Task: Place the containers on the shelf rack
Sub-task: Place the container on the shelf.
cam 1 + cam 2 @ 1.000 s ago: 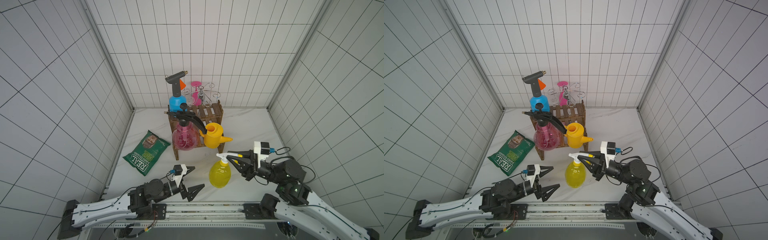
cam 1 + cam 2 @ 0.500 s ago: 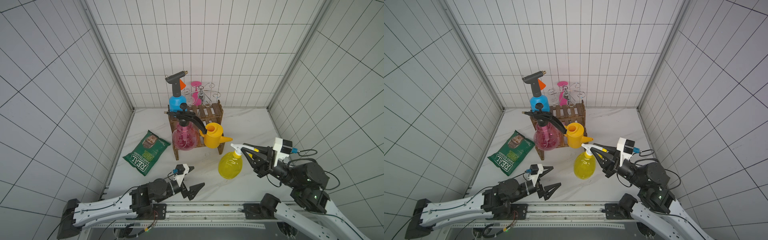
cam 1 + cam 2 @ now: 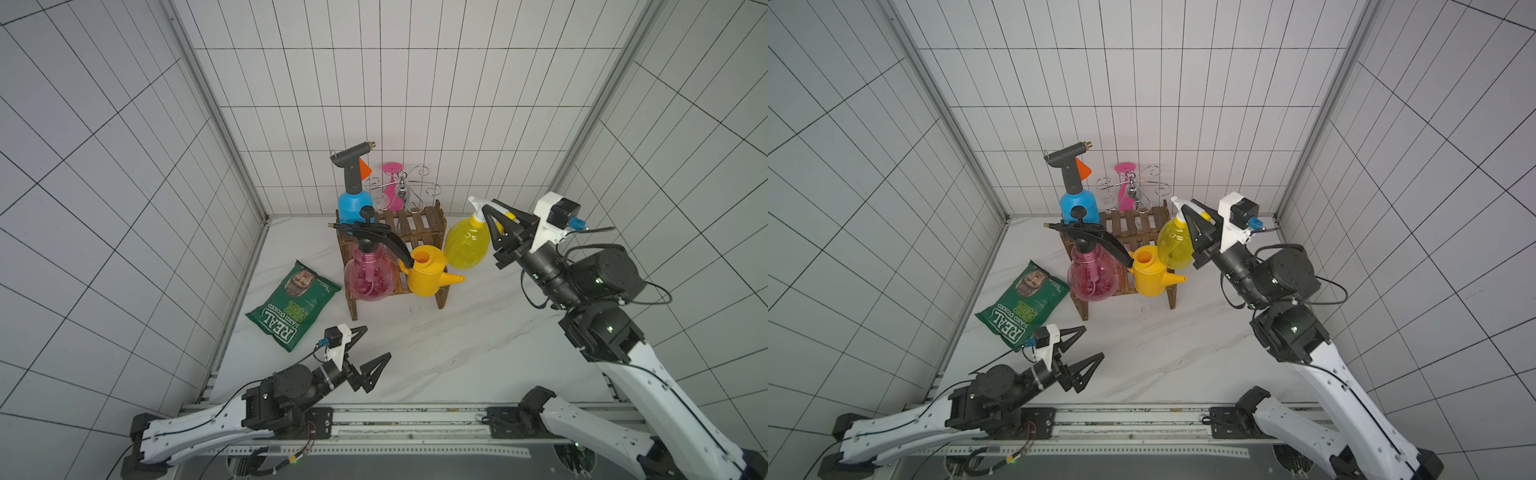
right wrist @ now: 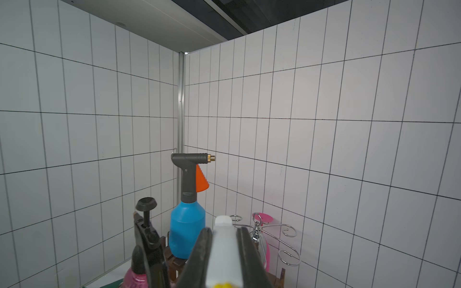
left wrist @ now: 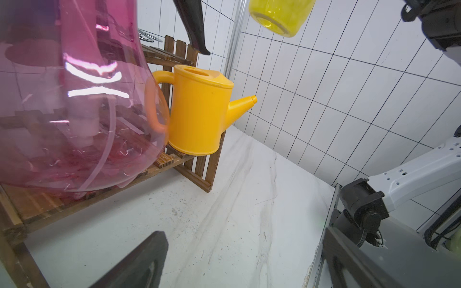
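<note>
White-tiled walls on three sides, pale marbled tabletop (image 3: pixel 415 353) below. Both top views look down on it.

Shelf rack (image 3: pixel 415 226): brown slats, two steps, standing at centre frame toward the back wall.
- Upper step, left end: blue sprayer (image 3: pixel 351 205), upright, grey head with an orange trigger.
- Lower step, left: pink sprayer (image 3: pixel 370 276), round and see-through, black handle arching to the right.
- Lower step, right: watering can (image 3: pixel 424 276), yellow, just beside the pink sprayer, spout pointing to frame right past the rack's edge.

Trigger bottle (image 3: pixel 465 247): yellow, see-through, lifted off the table at the rack's right end, level with the upper step. The left wrist view shows its base (image 5: pixel 279 17) hanging free in the air (whether it is over the slats or just beside them I cannot tell).

Right gripper (image 3: pixel 492 208): reaches in from right of frame, jaws pinching the bottle's white spray head. The right wrist view shows the head clamped between both fingers (image 4: pixel 204 239).

Left gripper (image 3: pixel 377 341): lower centre of frame, well above the tabletop, well apart from the rack, jaws spread wide with nothing between them.

Green chip bag (image 3: pixel 293 305) lies flat left of the rack. Chrome wire stand (image 3: pixel 401 189) with curled arms stands behind the rack.
</note>
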### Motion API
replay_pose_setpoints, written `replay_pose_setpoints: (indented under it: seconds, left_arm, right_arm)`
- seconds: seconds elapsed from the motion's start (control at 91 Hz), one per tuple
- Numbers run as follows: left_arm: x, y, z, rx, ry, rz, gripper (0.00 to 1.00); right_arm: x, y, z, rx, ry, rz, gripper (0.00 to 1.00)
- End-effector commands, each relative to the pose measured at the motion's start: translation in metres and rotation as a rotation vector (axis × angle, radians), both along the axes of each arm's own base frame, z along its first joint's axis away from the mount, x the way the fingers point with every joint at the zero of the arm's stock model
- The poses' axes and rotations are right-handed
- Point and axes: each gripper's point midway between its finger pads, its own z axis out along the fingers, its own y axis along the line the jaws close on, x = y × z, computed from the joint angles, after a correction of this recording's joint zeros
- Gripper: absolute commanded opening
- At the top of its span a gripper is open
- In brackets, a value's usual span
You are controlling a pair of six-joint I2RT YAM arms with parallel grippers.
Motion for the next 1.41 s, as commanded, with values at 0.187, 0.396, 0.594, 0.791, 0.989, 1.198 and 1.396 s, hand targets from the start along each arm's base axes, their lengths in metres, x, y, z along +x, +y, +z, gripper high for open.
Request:
replay_pose_setpoints:
  seconds: [0.187, 0.396, 0.594, 0.791, 0.989, 1.198, 1.396]
  left_arm:
    - [0.005, 0.011, -0.010, 0.011, 0.016, 0.050, 0.99]
    - [0.007, 0.008, -0.012, 0.040, 0.020, 0.053, 0.99]
    - [0.008, 0.009, -0.013, 0.044, 0.020, 0.061, 0.99]
    - [0.008, 0.009, -0.013, 0.044, 0.019, 0.064, 0.99]
    - [0.008, 0.009, -0.013, 0.043, 0.018, 0.063, 0.99]
    - [0.008, 0.009, -0.013, 0.042, 0.018, 0.064, 0.99]
    - [0.008, 0.010, -0.013, 0.040, 0.017, 0.064, 0.99]
  right_arm:
    - [0.066, 0.020, 0.023, 0.015, -0.022, 0.146, 0.00]
    - [0.097, 0.042, 0.023, 0.014, -0.002, 0.213, 0.00]
    - [0.122, 0.057, 0.008, 0.018, 0.033, 0.242, 0.00]
    - [0.137, 0.066, -0.008, 0.015, 0.071, 0.262, 0.00]
    - [0.148, 0.073, -0.024, 0.005, 0.104, 0.270, 0.00]
    - [0.160, 0.081, -0.037, 0.001, 0.137, 0.284, 0.00]
    - [0.169, 0.089, -0.048, -0.021, 0.157, 0.296, 0.00]
